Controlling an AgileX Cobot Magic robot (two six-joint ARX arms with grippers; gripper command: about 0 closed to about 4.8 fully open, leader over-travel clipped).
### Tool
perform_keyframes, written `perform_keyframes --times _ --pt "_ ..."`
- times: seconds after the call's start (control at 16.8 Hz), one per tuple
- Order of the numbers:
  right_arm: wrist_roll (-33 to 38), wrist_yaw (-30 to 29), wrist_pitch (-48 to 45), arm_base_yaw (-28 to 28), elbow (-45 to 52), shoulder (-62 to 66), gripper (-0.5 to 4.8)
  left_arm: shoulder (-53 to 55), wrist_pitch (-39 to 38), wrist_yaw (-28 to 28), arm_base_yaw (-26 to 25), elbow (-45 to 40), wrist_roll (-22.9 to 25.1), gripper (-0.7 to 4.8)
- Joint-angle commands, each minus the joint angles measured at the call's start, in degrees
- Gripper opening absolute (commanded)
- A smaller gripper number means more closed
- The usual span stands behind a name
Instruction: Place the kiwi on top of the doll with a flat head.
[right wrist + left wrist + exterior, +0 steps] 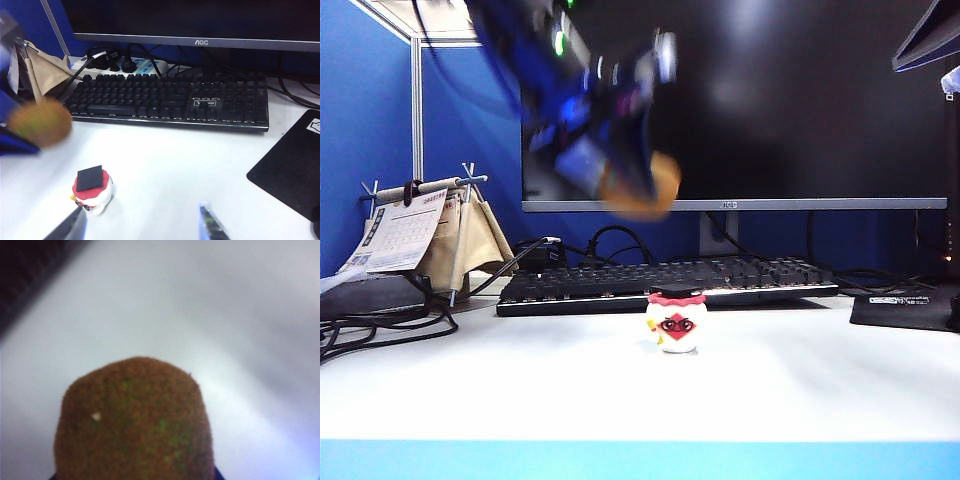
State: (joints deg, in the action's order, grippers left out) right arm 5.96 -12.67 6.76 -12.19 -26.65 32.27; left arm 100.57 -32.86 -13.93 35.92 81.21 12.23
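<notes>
High above the desk (800, 380), left of the middle and in front of the monitor (770, 100), the left pincer (632, 190) holds the kiwi (642, 190), which is blurred in the exterior view. Seen from the left wrist, the kiwi (135, 422) is a brown, fuzzy oval with faint green patches and one small pale spot; it fills the space between the jaws. Below and a little to the right, the doll with a flat head (676, 322) stands upright on the white desk, near the keyboard (670, 282). It is round and white, with a red frilly rim, a flat black square cap (90, 178) and a red diamond face with glasses. The right pincer (142, 225) hangs near the doll with its jaws partly open and nothing between them.
</notes>
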Motion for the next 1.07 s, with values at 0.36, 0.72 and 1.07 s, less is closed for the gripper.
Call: perform_keyframes --times 0.36,0.72,1.07 --pt "-0.1 -0.1 -0.5 -0.1 -0.2 -0.1 2.88 9.3 0.3 -1.4 2.2 5.4 1.5 -0.05" --pt "-0.2 0.0 -0.2 -0.1 -0.2 -0.1 2.88 9.3 -0.1 -0.3 1.8 5.4 2.3 -0.05" --pt "-0.3 0.2 -0.2 -0.1 -0.2 -0.1 2.88 9.3 -0.9 -0.5 2.2 5.3 1.5 -0.05"
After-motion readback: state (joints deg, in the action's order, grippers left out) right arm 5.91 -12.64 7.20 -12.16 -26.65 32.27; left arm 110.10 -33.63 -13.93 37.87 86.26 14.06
